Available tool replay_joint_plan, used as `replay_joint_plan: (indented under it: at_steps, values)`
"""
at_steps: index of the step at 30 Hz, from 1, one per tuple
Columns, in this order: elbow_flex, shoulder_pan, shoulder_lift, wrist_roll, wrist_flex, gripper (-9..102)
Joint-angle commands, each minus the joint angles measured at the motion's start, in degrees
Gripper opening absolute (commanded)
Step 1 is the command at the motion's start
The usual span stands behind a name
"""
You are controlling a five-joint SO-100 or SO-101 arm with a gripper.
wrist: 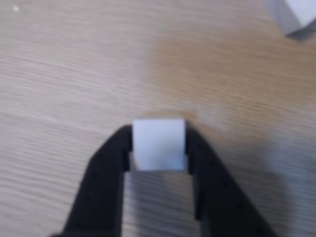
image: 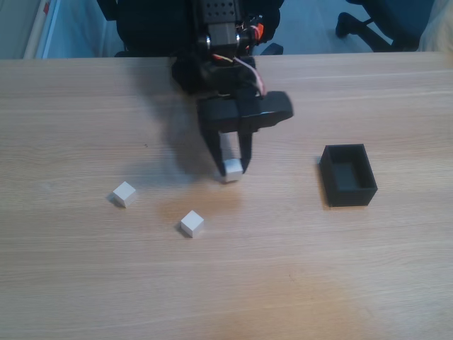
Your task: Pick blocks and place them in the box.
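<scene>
My black gripper [image: 231,170] reaches down to the wooden table near its middle, shut on a small white block [image: 232,169]. In the wrist view the same block [wrist: 158,144] sits squeezed between the two black fingertips of the gripper [wrist: 158,148], low over or on the wood. Two more white blocks lie loose on the table: one to the left [image: 124,193] and one nearer the front [image: 192,223]. A corner of another block [wrist: 296,15] shows at the wrist view's top right. The black open-topped box [image: 348,174] stands to the right of the gripper and looks empty.
The wooden table [image: 226,283] stretches wide around the blocks. Behind the far edge stand the arm's black base [image: 212,28] and a chair's legs [image: 368,25].
</scene>
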Motion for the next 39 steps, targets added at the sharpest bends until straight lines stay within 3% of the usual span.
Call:
replay_joint_plan:
  at_steps: [1, 12, 29, 39]
  values:
    - [-6.5, -5.4, 1.3, 3.0, 1.5, 0]
    - [-22.5, -19.6, -7.8, 9.4, 5.3, 1]
    - [-42.7, -27.7, -27.3, 17.4, 8.3, 2]
    - [-45.6, -29.1, -29.2, 18.2, 14.0, 17]
